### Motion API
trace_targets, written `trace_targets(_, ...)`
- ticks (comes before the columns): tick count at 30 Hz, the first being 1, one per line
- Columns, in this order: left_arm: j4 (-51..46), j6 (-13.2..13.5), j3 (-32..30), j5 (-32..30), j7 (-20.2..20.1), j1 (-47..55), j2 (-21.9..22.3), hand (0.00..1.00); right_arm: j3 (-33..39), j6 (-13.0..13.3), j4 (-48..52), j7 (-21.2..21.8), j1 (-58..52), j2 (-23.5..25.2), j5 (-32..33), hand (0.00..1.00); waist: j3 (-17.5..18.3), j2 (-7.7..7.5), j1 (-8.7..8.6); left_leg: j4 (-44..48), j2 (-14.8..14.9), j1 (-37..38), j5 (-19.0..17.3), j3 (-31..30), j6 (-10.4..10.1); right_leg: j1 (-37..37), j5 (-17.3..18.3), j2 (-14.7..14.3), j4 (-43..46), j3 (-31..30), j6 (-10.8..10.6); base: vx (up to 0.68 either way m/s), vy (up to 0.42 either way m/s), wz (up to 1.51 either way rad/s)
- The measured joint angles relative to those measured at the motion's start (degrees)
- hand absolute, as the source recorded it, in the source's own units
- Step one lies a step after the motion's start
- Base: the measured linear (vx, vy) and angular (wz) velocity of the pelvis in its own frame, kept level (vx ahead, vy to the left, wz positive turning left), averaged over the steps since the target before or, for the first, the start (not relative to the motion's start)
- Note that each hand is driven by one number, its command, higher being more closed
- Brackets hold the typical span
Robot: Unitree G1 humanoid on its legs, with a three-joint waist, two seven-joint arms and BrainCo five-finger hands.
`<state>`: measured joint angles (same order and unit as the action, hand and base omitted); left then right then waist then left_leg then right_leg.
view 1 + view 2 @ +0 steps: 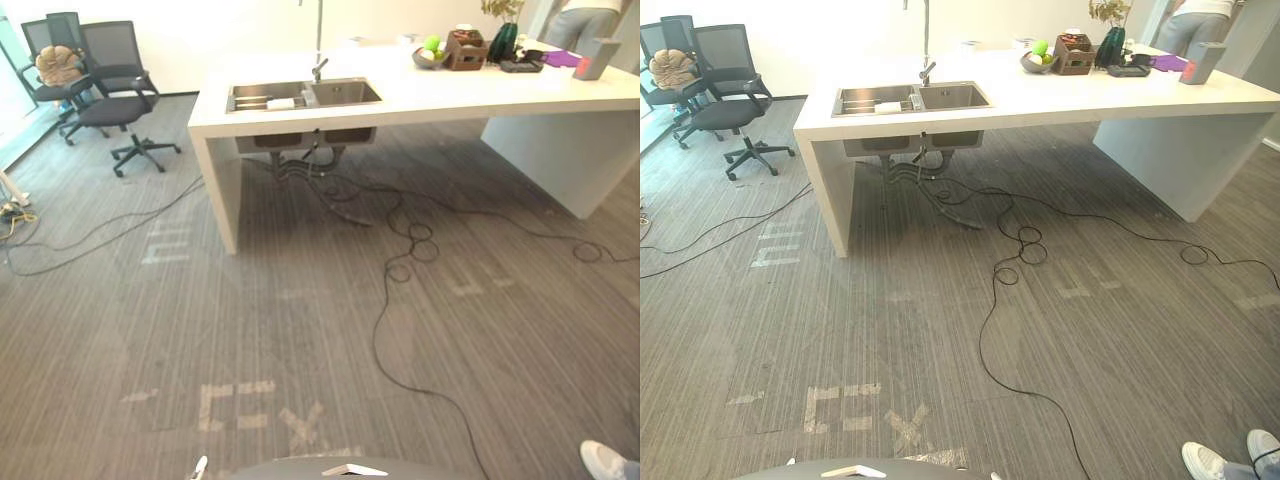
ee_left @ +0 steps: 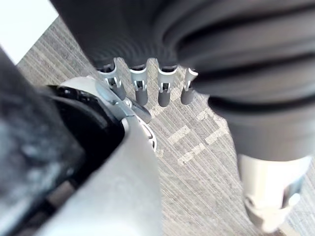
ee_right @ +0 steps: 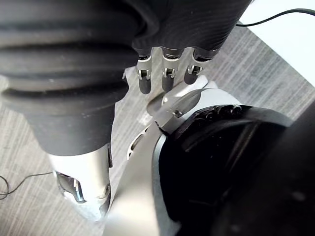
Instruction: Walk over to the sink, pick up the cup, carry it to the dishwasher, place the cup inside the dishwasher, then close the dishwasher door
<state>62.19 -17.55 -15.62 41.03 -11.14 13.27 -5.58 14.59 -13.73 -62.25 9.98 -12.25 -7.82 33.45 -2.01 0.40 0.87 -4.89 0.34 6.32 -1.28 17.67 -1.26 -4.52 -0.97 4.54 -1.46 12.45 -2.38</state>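
White desk (image 1: 450, 95) ahead across grey carpet (image 1: 250, 330), sink (image 1: 345, 93) set into it; a pale thing (image 1: 281, 103) in its left basin, cup or not, too small to tell. Left hand (image 2: 140, 92) and right hand (image 3: 167, 78) hang relaxed, empty.

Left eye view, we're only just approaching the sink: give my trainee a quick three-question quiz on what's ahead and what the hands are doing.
1. True or false: the left hand is already carrying a cup.
2. What stands on the floor to the left of the sink? A) office chairs B) a ladder C) a trolley
3. Fill in: the fruit in the bowl on the counter is ___ in colour.

Key: 1 false, the left hand and the right hand both hang open and empty. 2 A. 3 green.
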Motion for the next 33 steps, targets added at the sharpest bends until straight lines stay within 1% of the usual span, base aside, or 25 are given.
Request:
trace_targets(2, 0.23, 0.56, 0.16, 0.07, -0.40, 0.00, -0.16, 0.00, 0.12, 1.35, 0.28, 0.04, 0.13, 0.26, 0.01, 0.00, -0.02, 0.01, 0.06, 0.00, 0.66, -0.12, 1.66, 0.28, 0.21, -0.62, 0.01, -0.55, -0.92, 0.59, 0.01, 0.08, -0.014, 0.05)
trace_targets(4, 0.25, 1.85, 1.25, -1.93, -1.39, 0.02, -0.16, 0.00, 0.21, 2.58, 0.50, 0.07, 0.26, 0.48, 0.16, 0.00, -0.09, 0.04, 0.37, 0.01, 0.94, 0.24, 3.01, 0.93, 0.67, -1.61, -0.39, -0.80, -1.85, 0.84, -0.53, 0.11, -0.008, 0.01)
trace_targets(6, 0.22, 2.17, 2.40, -3.49, -2.07, -0.12, -0.41, 0.00, 0.23, 2.79, 0.53, 0.22, 0.73, 0.65, 0.50, 0.00, -0.10, 0.04, 0.66, 0.03, 0.74, 0.79, 3.21, 1.05, 1.37, -1.87, -0.82, -0.71, -1.99, 0.95, -0.17, 0.14, 0.011, -0.01)
trace_targets(10, -0.02, 2.15, 4.23, -8.46, -3.58, -1.15, -1.16, 0.00, 0.28, 2.75, 0.55, 0.64, 1.61, 1.00, 2.51, 0.00, -0.70, 0.17, 0.52, 0.30, 0.30, 1.06, 3.18, 0.71, 1.32, -2.94, -0.81, -0.50, -3.12, 1.48, -0.42, 0.08, -0.003, 0.06)
trace_targets(12, -0.38, 1.76, 6.53, -18.18, -5.27, -3.00, -1.74, 0.00, 0.26, 2.55, 0.54, 0.26, 2.45, 1.04, 2.80, 0.00, -2.16, 0.00, 0.47, 0.06, 0.36, 1.64, 3.14, -0.44, 1.24, -3.99, -0.59, -0.60, -3.15, 2.60, -0.69, -0.03, -0.032, 0.22)
trace_targets(13, -0.54, 1.45, 7.21, -22.40, -5.72, -3.73, -1.71, 0.00, 0.26, 2.22, 0.54, -0.11, 2.68, 0.99, 2.80, 0.00, -2.16, 0.10, 0.71, 0.03, 0.43, 1.64, 3.13, -0.48, 1.19, -3.97, -0.57, -0.64, -3.15, 2.63, -0.69, -0.07, -0.027, 0.11)
trace_targets(14, -0.80, 0.39, 7.28, -28.52, -6.86, -4.65, -1.68, 0.00, 0.16, 1.96, 0.54, -0.49, 3.03, 0.94, 2.79, 0.00, -2.24, -0.02, 0.73, 0.02, 0.55, 1.63, 3.11, -0.43, 1.14, -3.93, -0.57, -0.74, -3.16, 2.57, -0.67, -0.05, -0.018, -0.01)
trace_targets(15, -0.81, -0.40, 7.31, -31.13, -7.27, -5.11, -1.69, 0.00, 0.09, 1.80, 0.53, -0.59, 3.16, 0.90, 2.78, 0.00, -2.31, -0.13, 0.71, 0.02, 0.60, 1.65, 3.11, -0.37, 1.13, -3.91, -0.58, -0.78, -3.17, 2.53, -0.63, -0.06, -0.021, -0.05)
trace_targets(16, -0.84, -2.65, 7.33, -35.90, -7.83, -6.14, -1.65, 0.00, -0.05, 1.28, 0.54, -0.69, 3.43, 0.76, 2.78, 0.00, -2.47, -0.10, 0.56, 0.01, 0.65, 1.67, 3.09, -0.28, 1.02, -3.86, -0.55, -0.83, -3.23, 2.43, -0.59, -0.06, -0.018, -0.07)
trace_targets(17, -0.79, -4.87, 7.35, -38.82, -7.36, -7.07, -1.56, 0.00, -0.26, 1.05, 0.56, -0.70, 3.51, 0.58, 2.81, 0.00, -2.50, 0.02, 0.51, 0.01, 0.66, 1.67, 2.97, -0.20, 0.83, -3.77, -0.40, -0.84, -3.42, 2.29, -0.72, -0.08, -0.016, -0.07)
trace_targets(18, -0.71, -7.06, 7.32, -41.91, -6.53, -7.89, -1.42, 0.00, -0.51, 0.98, 0.60, -0.70, 3.59, 0.41, 2.82, 0.00, -2.48, 0.15, 0.36, 0.01, 0.68, 1.60, 2.79, -0.14, 0.61, -3.66, -0.39, -0.85, -3.51, 2.22, -0.74, -0.06, -0.005, -0.06)
trace_targets(19, -0.63, -9.24, 7.23, -45.42, -4.89, -8.73, -1.23, 0.00, -0.88, 0.88, 0.61, -0.70, 3.71, 0.27, 2.86, 0.00, -2.47, 0.23, 0.15, 0.01, 0.73, 1.51, 2.80, -0.07, 0.62, -3.55, -0.41, -0.89, -3.53, 2.18, -0.72, -0.06, -0.005, -0.02)
trace_targets(20, -0.54, -9.92, 7.23, -46.72, -3.77, -8.96, -1.21, 0.00, -0.98, 0.74, 0.60, -0.70, 3.82, 0.22, 2.86, 0.00, -2.49, 0.23, 0.00, 0.00, 0.77, 1.49, 2.80, -0.05, 0.62, -3.54, -0.39, -0.91, -3.53, 2.18, -0.70, -0.04, -0.005, -0.03)
trace_targets(21, -0.10, -10.43, 7.24, -47.54, -0.96, -9.18, -0.86, 0.00, -0.99, 0.49, 0.59, -0.71, 3.98, 0.17, 2.86, 0.00, -2.55, 0.34, -0.17, 0.00, 0.83, 1.43, 2.80, 0.02, 0.61, -3.45, -0.29, -0.96, -3.54, 2.18, -0.53, -0.03, -0.007, -0.03)
trace_targets(22, 0.21, -9.44, 7.22, -44.87, 1.81, -9.02, -0.90, 0.00, -0.98, 0.46, 0.60, -0.70, 4.02, 0.17, 2.87, 0.00, -2.61, 0.42, -0.32, 0.00, 0.88, 1.31, 2.80, 0.04, 0.61, -3.33, -0.28, -0.99, -3.54, 2.20, -0.52, 0.00, 0.000, 0.00)
trace_targets(23, 0.37, -8.73, 7.19, -42.70, 2.76, -9.05, -1.05, 0.00, -0.98, 0.47, 0.60, -0.70, 4.06, 0.16, 2.94, 0.00, -2.57, 0.34, -0.43, 0.00, 0.89, 1.25, 2.80, 0.03, 0.61, -3.27, -0.28, -1.00, -3.54, 2.22, -0.52, 0.00, 0.000, 0.00)
trace_targets(24, 0.60, -6.93, 7.18, -37.20, 3.78, -8.26, -1.34, 0.00, -0.97, 0.51, 0.58, -0.70, 4.05, 0.11, 3.37, 0.00, -2.51, 0.33, -0.55, 0.00, 0.88, 0.85, 2.79, -0.08, 0.63, -3.18, -0.27, -1.01, -3.55, 2.32, -0.52, -0.01, -0.005, 0.05)
trace_targets(25, 1.67, -4.64, 7.17, -29.16, 4.01, -7.45, -1.73, 0.00, -0.97, 0.67, 0.56, -0.76, 4.04, 0.12, 3.39, 0.00, -2.51, 0.38, -0.52, 0.00, 0.87, 0.65, 2.77, -0.28, 0.64, -3.05, -0.25, -1.01, -3.55, 2.46, -0.56, 0.00, -0.004, 0.07)
trace_targets(26, 1.93, -3.97, 7.17, -25.16, 3.81, -7.06, -1.86, 0.00, -0.97, 0.75, 0.55, -0.82, 4.04, 0.12, 3.39, 0.00, -2.51, 0.38, -0.50, 0.00, 0.85, 0.65, 2.77, -0.41, 0.65, -2.93, -0.25, -1.00, -3.55, 2.55, -0.60, 0.04, -0.002, 0.10)
trace_targets(27, 2.06, -3.38, 7.19, -18.52, 2.98, -6.43, -2.03, 0.00, -0.92, 0.77, 0.52, -0.89, 4.05, 0.12, 3.41, 0.00, -2.51, 0.36, -0.20, 0.00, 0.80, 0.29, 2.78, -0.65, 0.66, -2.64, -0.26, -0.99, -3.54, 2.72, -0.62, 0.06, -0.001, 0.09)
trace_targets(28, 2.07, -2.67, 7.20, -13.16, 1.55, -5.93, -2.04, 0.00, -0.89, 0.76, 0.52, -1.17, 4.11, 0.12, 3.53, 0.00, -2.49, 0.31, 0.19, 0.01, 0.77, -0.13, 2.87, -0.84, 0.77, -2.27, -0.36, -0.96, -3.53, 2.99, -0.49, 0.06, -0.001, 0.11)
trace_targets(30, 2.14, -1.85, 7.23, -9.39, 0.54, -5.60, -1.87, 0.00, -0.76, 0.78, 0.43, -1.77, 4.17, 0.34, 4.66, 0.00, -2.57, 0.28, 0.18, 0.02, 0.60, -0.32, 3.35, -1.83, 1.31, -2.47, -0.56, -0.88, -3.49, 3.90, -0.27, 0.05, -0.003, 0.18)
trace_targets(31, 2.14, -1.33, 7.24, -9.08, 0.67, -5.50, -1.85, 0.00, -0.32, 0.81, 0.27, -1.93, 4.22, 0.50, 4.76, 0.00, -2.67, 0.05, 0.29, 0.03, 0.52, -0.28, 3.37, -2.01, 1.33, -2.65, -0.51, -0.85, -3.38, 4.11, -0.34, 0.05, -0.002, 0.16)
trace_targets(33, 2.12, -0.12, 7.23, -9.25, 0.65, -5.46, -1.68, 0.00, 0.12, 1.13, -0.24, -1.99, 4.44, 0.55, 4.88, 0.00, -2.70, 0.13, 0.59, 0.04, 0.42, -0.19, 3.37, -1.97, 1.33, -2.71, -0.49, -0.81, -3.20, 4.08, -0.37, 0.04, 0.004, 0.02)
